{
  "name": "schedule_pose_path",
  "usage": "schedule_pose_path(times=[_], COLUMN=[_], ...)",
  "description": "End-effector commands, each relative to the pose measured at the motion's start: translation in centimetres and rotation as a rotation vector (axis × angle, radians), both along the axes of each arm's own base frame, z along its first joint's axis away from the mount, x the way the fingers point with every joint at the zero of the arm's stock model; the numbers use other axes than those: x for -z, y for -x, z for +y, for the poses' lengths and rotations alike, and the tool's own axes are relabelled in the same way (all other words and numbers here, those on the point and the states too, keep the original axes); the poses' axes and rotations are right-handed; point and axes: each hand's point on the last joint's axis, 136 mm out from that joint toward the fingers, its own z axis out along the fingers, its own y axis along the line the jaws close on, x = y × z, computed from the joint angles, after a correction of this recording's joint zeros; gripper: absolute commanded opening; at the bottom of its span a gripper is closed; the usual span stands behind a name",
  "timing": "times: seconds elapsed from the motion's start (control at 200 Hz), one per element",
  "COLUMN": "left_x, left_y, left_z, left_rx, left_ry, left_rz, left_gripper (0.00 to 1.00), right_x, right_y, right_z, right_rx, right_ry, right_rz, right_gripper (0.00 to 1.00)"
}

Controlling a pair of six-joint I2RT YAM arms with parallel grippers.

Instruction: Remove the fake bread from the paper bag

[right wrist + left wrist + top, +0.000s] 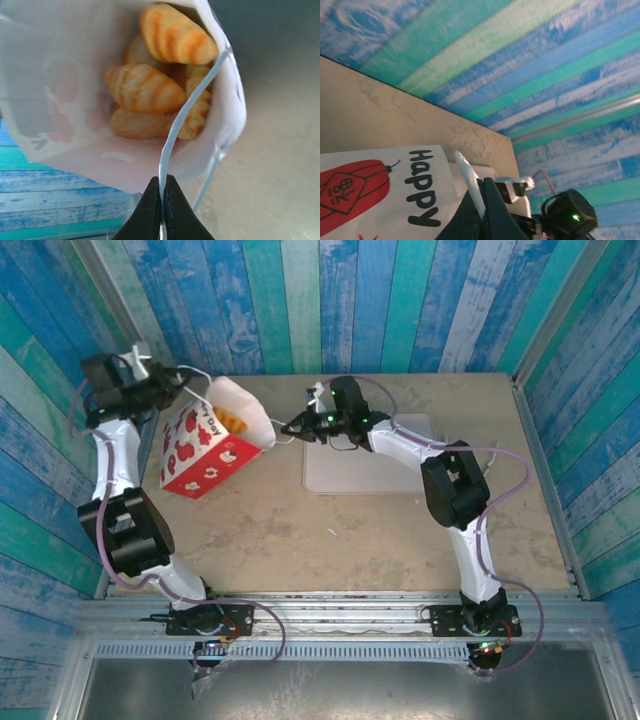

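The right pincer (162, 194) is closed tight on a white string handle (186, 112) of the paper bag (55, 95), the cord running from between its dark fingertips up across the bag's open mouth. Inside the white lining lies the fake bread (145, 87): several golden-brown ridged rolls and croissants heaped together at the bottom, all within the bag. The left pincer (481, 210) is also closed, pinching a white strip (466, 172) at the bag's top; it is probably the other handle, though the wrist view is too close to be certain. Beside it the bag's outer face shows a red lantern print and the word "Happy" in black. From above, the bag hangs tilted between the two pincers at the far left of the bench (300, 530), its red base toward the near left and its mouth turned toward the right pincer. A pale flat tray (400, 465) lies on the bench under the right arm's forearm, just beside the bag's mouth.
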Motion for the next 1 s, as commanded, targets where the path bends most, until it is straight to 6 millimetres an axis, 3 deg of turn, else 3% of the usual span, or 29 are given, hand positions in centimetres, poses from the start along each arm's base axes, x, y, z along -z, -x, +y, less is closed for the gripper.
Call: schedule_pose_path(times=[0.0, 0.175, 0.456, 0.721, 0.997], left_x=[-2.4, -1.4, 1.3, 3.7, 5.1], left_y=[1.0, 0.5, 0.5, 1.4, 2.6], left_z=[-2.9, -6.5, -11.4, -14.0, -15.5], left_rx=[0.044, 0.119, 0.203, 0.244, 0.263], left_ry=[-0.061, -0.064, -0.09, -0.089, -0.073], left_rz=[-0.092, -0.082, -0.044, -0.002, 0.02], left_gripper=[0.0, 0.0, 0.0, 0.0, 0.0], right_x=[-2.2, 0.7, 5.3, 8.3, 9.8], right_y=[-0.4, 0.1, 1.4, 2.2, 3.0], right_z=[-2.4, -4.9, -6.4, -8.2, -9.2], right_rx=[0.039, 0.069, 0.099, 0.123, 0.118], right_ry=[-0.012, 0.036, 0.109, 0.206, 0.264], right_rz=[-0.079, -0.041, 0.013, 0.034, 0.037], right_gripper=[0.06, 0.07, 0.07, 0.07, 0.1])
